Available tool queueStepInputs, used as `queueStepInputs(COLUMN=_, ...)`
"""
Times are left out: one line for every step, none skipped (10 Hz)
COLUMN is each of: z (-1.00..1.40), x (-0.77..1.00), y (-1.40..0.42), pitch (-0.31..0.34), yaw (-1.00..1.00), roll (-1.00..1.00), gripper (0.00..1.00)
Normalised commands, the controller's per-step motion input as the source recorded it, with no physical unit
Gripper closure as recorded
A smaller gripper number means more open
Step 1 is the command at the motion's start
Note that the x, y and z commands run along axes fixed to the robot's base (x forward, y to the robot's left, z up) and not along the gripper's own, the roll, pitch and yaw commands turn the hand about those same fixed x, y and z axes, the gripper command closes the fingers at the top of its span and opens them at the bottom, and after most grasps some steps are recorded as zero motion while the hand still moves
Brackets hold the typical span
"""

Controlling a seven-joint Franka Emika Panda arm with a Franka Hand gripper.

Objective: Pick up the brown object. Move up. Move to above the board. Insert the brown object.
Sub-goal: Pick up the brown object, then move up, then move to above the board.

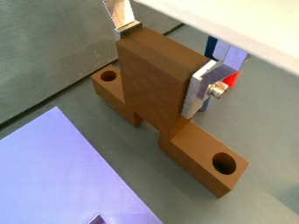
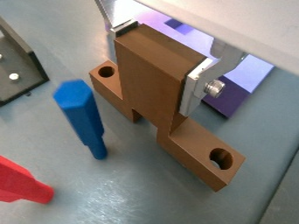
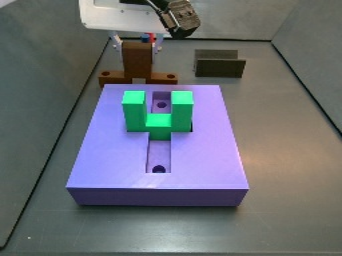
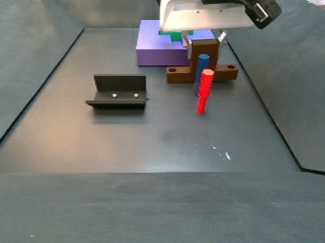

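The brown object (image 1: 163,87) is a long bar with a round hole at each end and an upright block in its middle. It sits low at the floor, right beside the lavender board (image 3: 160,150). My gripper (image 1: 162,63) is above it, and its two silver fingers press on opposite faces of the upright block. Both wrist views show this grip; it also shows in a wrist view (image 2: 160,61). In the side views the gripper (image 3: 138,45) (image 4: 203,40) stands over the brown object (image 3: 138,62) (image 4: 206,57). The board carries a green U-shaped block (image 3: 156,110) and a central slot.
A red peg and a blue peg (image 4: 203,90) stand upright close to the brown object, also in a wrist view (image 2: 82,118). A dark olive open box (image 4: 118,91) sits apart on the floor and also shows in a side view (image 3: 219,64). Grey walls bound the floor.
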Motion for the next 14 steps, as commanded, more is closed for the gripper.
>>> queueStepInputs(z=0.0, x=0.0, y=0.0, pitch=0.0, yaw=0.0, roll=0.0, gripper=1.0)
queueStepInputs(z=0.0, x=0.0, y=0.0, pitch=0.0, yaw=0.0, roll=0.0, gripper=1.0)
queueStepInputs(z=0.0, x=0.0, y=0.0, pitch=0.0, yaw=0.0, roll=0.0, gripper=1.0)
queueStepInputs(z=0.0, x=0.0, y=0.0, pitch=0.0, yaw=0.0, roll=0.0, gripper=1.0)
queueStepInputs(z=0.0, x=0.0, y=0.0, pitch=0.0, yaw=0.0, roll=0.0, gripper=1.0)
queueStepInputs(z=0.83, x=0.0, y=0.0, pitch=0.0, yaw=0.0, roll=0.0, gripper=1.0)
queueStepInputs(z=0.82, x=0.01, y=-0.05, pitch=0.003, yaw=0.02, roll=0.0, gripper=1.0)
queueStepInputs(z=0.6, x=-0.03, y=-0.06, pitch=0.034, yaw=0.03, roll=-0.01, gripper=1.0)
queueStepInputs(z=0.4, x=-0.02, y=-0.04, pitch=0.022, yaw=0.03, roll=-0.01, gripper=1.0)
queueStepInputs(z=1.4, x=0.0, y=0.0, pitch=0.0, yaw=0.0, roll=0.0, gripper=1.0)
queueStepInputs(z=1.4, x=-0.01, y=0.0, pitch=0.023, yaw=-0.01, roll=0.0, gripper=1.0)
queueStepInputs(z=1.4, x=-0.05, y=0.0, pitch=0.028, yaw=0.0, roll=-0.01, gripper=1.0)
queueStepInputs(z=1.4, x=-0.02, y=0.0, pitch=0.008, yaw=0.0, roll=-0.02, gripper=1.0)
queueStepInputs(z=1.4, x=0.04, y=0.0, pitch=0.047, yaw=0.0, roll=-0.03, gripper=1.0)
